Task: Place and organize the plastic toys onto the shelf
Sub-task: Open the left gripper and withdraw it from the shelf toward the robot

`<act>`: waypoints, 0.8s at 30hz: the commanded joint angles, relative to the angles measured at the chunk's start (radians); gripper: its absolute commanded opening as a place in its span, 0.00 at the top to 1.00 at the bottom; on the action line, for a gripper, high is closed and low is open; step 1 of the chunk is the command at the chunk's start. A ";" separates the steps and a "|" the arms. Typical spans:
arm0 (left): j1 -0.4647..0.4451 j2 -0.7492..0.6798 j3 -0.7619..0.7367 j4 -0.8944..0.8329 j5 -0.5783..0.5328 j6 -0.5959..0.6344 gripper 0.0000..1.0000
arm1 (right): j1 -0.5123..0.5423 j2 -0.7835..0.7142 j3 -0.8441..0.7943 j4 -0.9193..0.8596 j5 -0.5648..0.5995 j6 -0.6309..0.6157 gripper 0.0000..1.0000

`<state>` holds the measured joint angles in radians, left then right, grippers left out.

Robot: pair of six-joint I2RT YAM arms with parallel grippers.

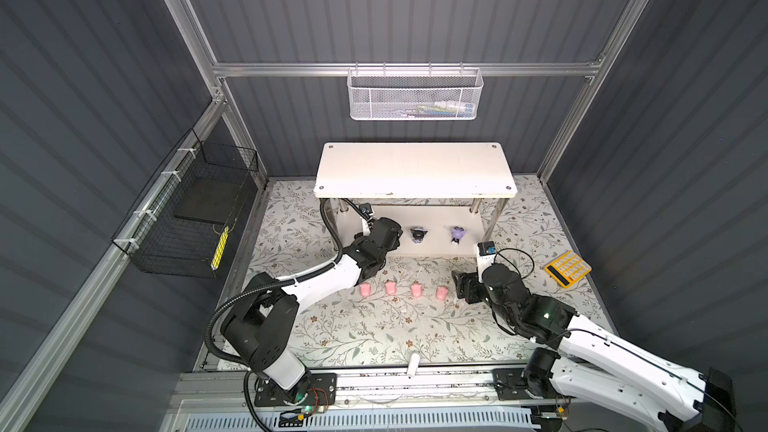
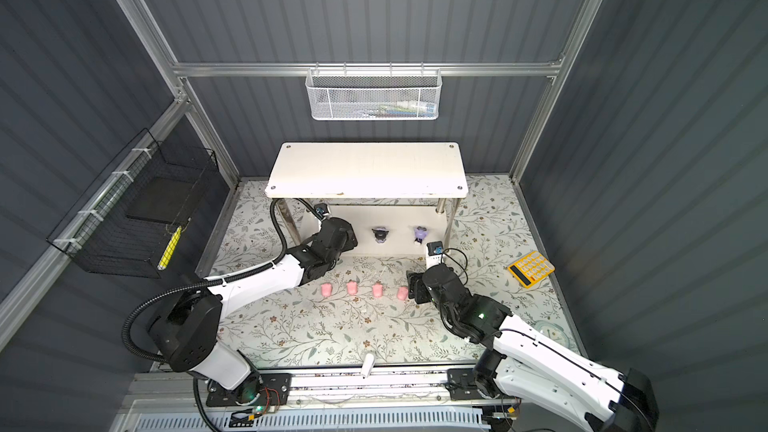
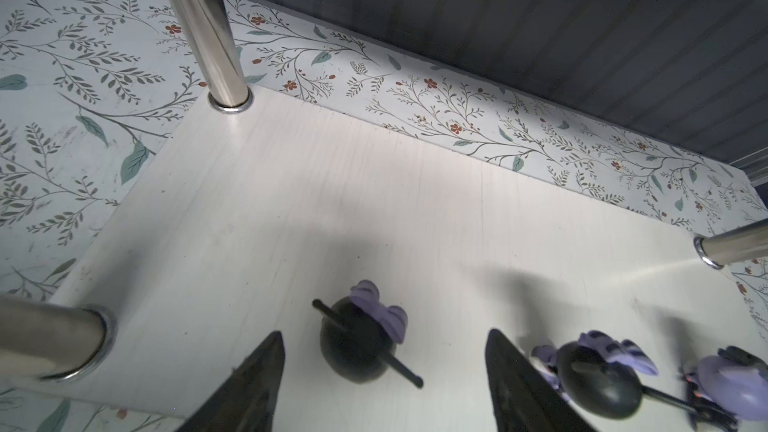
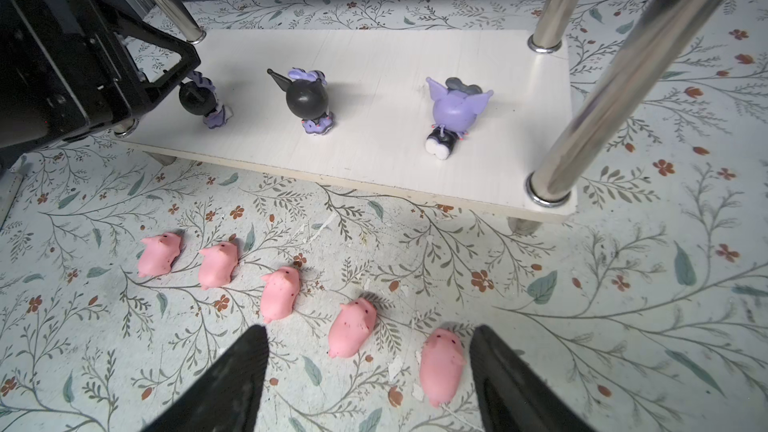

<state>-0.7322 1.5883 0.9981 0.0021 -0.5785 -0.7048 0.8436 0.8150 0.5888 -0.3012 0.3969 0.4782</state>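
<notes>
The white shelf [image 1: 415, 168] stands at the back of the floral mat. Three lilac-and-black plastic toys stand on its lower board [image 4: 395, 56]: one [image 4: 305, 99] in the middle, one [image 4: 451, 112] to its right, and one [image 3: 361, 342] at the left end. My left gripper [image 3: 384, 335] reaches under the top board, open around that left toy without touching it. Several pink pig toys lie in a row on the mat [image 1: 390, 288]. My right gripper [image 4: 370, 330] hangs open low over the row's right end, one pig [image 4: 442, 367] beside its finger.
A yellow calculator [image 1: 568, 268] lies on the mat at the right, and a pale blue clock [image 2: 550, 332] behind the right arm. A white mesh basket [image 1: 415, 95] hangs on the back rail, a black wire basket [image 1: 195, 218] on the left wall. Metal posts [image 4: 552, 35] flank the lower board.
</notes>
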 commanded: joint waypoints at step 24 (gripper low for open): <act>-0.247 -0.446 -0.320 -0.107 0.013 -0.146 0.19 | -0.005 -0.007 0.001 -0.103 0.000 0.100 0.21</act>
<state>-0.9386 1.2179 0.7326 -0.0242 -0.5018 -0.7719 0.8436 0.8108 0.5816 -0.3367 0.3946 0.5289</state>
